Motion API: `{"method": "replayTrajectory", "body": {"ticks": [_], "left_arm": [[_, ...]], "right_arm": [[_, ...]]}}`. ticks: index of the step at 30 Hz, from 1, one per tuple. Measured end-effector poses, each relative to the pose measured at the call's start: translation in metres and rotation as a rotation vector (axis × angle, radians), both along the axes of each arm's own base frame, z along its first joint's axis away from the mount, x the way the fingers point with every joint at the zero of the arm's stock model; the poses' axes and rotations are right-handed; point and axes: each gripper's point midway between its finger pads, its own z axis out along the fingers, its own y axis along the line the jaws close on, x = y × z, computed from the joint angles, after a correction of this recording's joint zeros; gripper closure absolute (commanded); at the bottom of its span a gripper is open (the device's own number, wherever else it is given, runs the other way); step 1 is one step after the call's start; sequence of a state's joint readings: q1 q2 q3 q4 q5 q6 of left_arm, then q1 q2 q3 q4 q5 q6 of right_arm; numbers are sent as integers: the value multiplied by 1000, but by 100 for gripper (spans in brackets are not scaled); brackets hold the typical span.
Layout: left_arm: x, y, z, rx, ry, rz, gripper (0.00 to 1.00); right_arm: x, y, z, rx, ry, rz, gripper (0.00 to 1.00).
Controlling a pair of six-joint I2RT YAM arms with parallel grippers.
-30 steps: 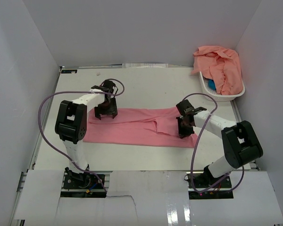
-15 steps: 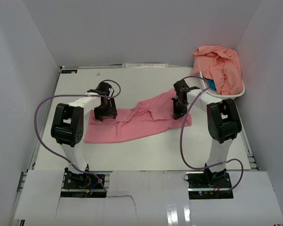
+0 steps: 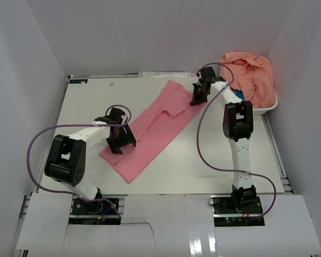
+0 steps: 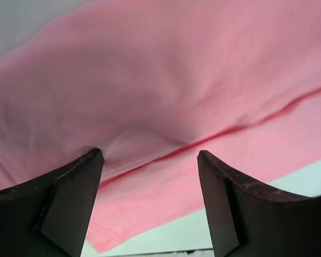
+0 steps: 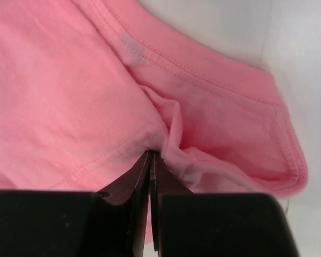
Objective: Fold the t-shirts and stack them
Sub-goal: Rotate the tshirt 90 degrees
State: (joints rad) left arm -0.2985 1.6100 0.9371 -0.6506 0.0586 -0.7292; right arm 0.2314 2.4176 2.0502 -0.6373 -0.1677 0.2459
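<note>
A rose-pink t-shirt (image 3: 155,126), folded into a long strip, lies diagonally on the white table from near left to far right. My left gripper (image 3: 119,143) sits over its near-left end with its jaws wide apart; in the left wrist view the gripper (image 4: 150,156) has the cloth (image 4: 166,69) under and between the fingers. My right gripper (image 3: 196,99) is shut on a pinch of the shirt's far end, and the right wrist view shows the gripper (image 5: 151,156) closed on bunched cloth (image 5: 69,80) by a hem. More salmon t-shirts (image 3: 249,72) are heaped in the basket.
A white slotted basket (image 3: 258,111) stands at the far right corner, with something blue (image 3: 239,96) inside under the heap. White walls enclose the table on three sides. Purple cables loop off both arms.
My right gripper has swung the shirt's right end from the near right up to the far middle, turning the shirt diagonal. My left gripper has shifted nearer and a little right.
</note>
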Motion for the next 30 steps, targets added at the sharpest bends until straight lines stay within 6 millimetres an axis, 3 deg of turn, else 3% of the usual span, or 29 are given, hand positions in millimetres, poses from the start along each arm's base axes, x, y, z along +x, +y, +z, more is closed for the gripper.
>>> {"method": "replayTrajectory", "body": {"ticks": [4,7,15,25,30], "left_arm": [[-25,-30,-1,-32,24,-47,16],[-46,-66,0,-76,42,-120,16],[-97,-143,2,-242,121,-224,16],[-154,-209,6,-386,266,-338,16],[-167,-232,10,-417,296,-392,14]], "right_arm": [[35,4,2,76,-49,10,92],[45,4,1,130,-61,16,92],[57,11,2,258,-75,36,92],[68,16,3,352,-88,35,92],[69,17,4,393,-87,40,91]]}}
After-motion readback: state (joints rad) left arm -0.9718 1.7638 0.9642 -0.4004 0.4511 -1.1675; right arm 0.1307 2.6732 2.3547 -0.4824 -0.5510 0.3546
